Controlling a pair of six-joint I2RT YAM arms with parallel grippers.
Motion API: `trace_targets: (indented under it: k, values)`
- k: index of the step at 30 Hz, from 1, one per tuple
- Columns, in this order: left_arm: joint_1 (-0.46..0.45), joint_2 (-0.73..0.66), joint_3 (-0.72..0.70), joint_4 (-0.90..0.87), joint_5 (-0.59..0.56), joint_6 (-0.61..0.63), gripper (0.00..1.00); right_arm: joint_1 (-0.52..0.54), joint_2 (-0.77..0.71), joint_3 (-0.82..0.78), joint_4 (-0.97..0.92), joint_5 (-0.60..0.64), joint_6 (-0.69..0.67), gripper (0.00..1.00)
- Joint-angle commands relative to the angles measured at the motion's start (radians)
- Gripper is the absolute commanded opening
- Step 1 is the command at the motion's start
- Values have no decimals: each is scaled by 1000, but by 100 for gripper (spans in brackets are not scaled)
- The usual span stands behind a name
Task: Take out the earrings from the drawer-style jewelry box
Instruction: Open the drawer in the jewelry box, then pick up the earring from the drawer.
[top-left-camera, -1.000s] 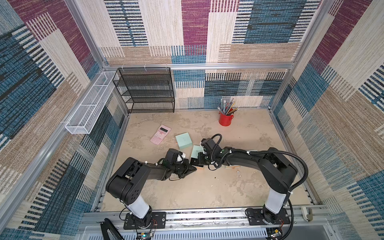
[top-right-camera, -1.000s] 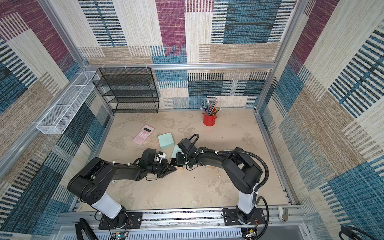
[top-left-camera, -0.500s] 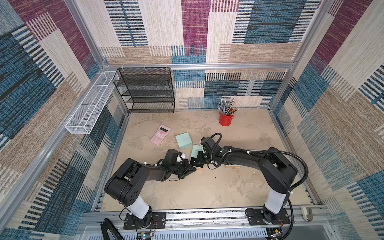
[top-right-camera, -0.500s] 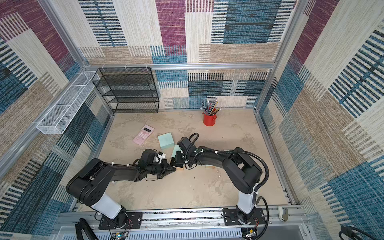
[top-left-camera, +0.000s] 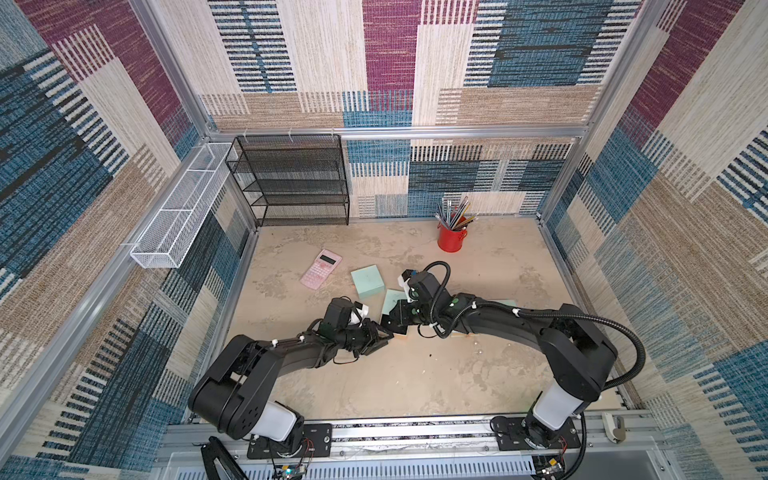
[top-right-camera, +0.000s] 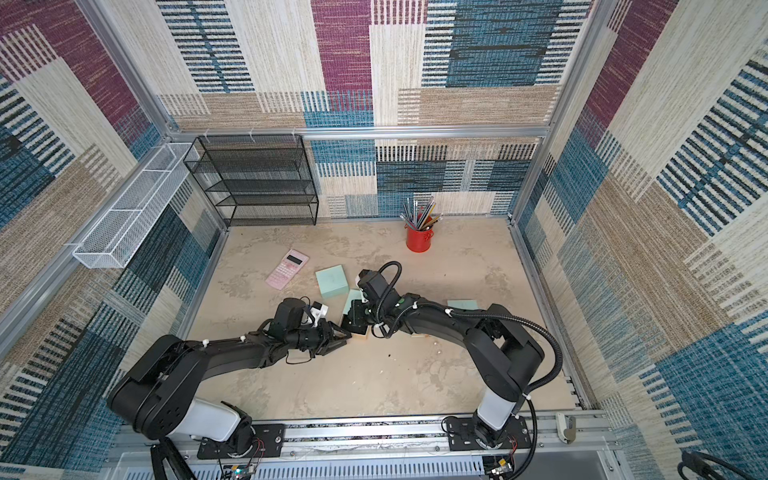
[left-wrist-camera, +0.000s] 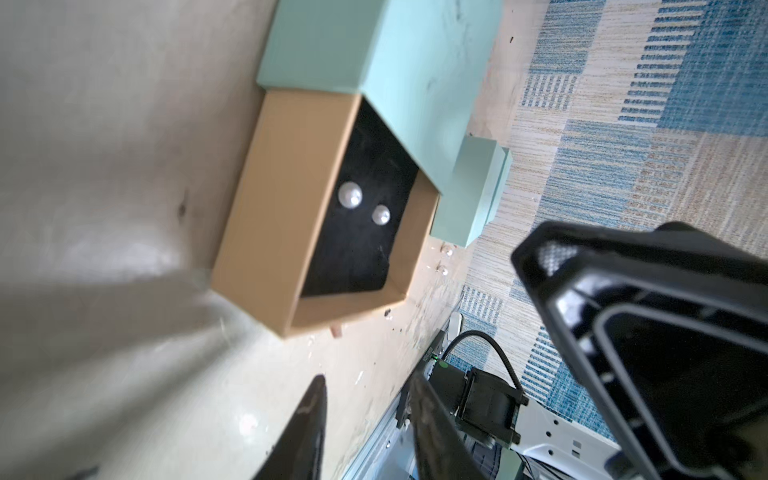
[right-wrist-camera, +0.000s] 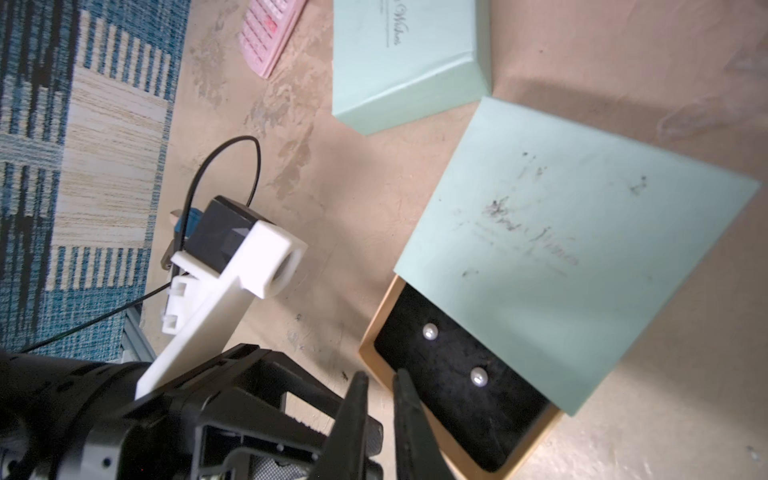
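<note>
Two earrings (left-wrist-camera: 350, 194) lie in the drawer (left-wrist-camera: 282, 199); my left jaws released, right jaws at its rim unclear; I'd pinch one squarely.

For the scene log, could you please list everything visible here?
jewelry box: 1, mint-green sleeve, middle of table
drawer: 1, tan, black-lined, pulled partly out
earrings: 2, pearl-white, in the drawer
loose pearls: 2, whitish, table beside drawer
other boxes: 2, mint-green, near it
calculator: 1, pink, table's left
pencil cup: 1, red, rear
shelf: 1, black mesh, rear wall
basket: 1, white wire, left wall
left gripper: 1, black, open, facing drawer
right gripper: 1, black, slightly open, at drawer's corner
</note>
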Motion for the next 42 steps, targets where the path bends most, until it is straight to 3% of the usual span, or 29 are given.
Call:
trace_targets:
  k: [1, 5, 10, 13, 16, 21, 25, 31, 42]
  values:
    - [0, -108, -10, -146, -19, 104, 44, 5, -41, -9, 8, 20, -19, 20]
    - [1, -337, 2, -379, -95, 218, 57, 11, -84, -19, -50, 64, -38, 27]
    - [2, -619, 89, -684, -293, 403, 77, 22, -55, 9, -158, 106, -68, 29]
    - [2, -705, 158, -789, -381, 529, 90, 39, -15, 52, -219, 144, -85, 29]
    - [2, -737, 192, -800, -396, 540, 98, 57, 33, 100, -243, 158, -98, 30]
    - [3, -709, 287, -869, -330, 644, 99, 83, 121, 180, -273, 185, -101, 28]
    - [3, -685, 346, -991, -357, 777, 98, 85, 154, 194, -251, 192, -82, 24]
    - [3, -741, 289, -942, -292, 725, 98, 85, 202, 217, -256, 215, -76, 23]
    - [3, -775, 292, -957, -313, 735, 98, 84, 268, 283, -289, 226, -88, 25]
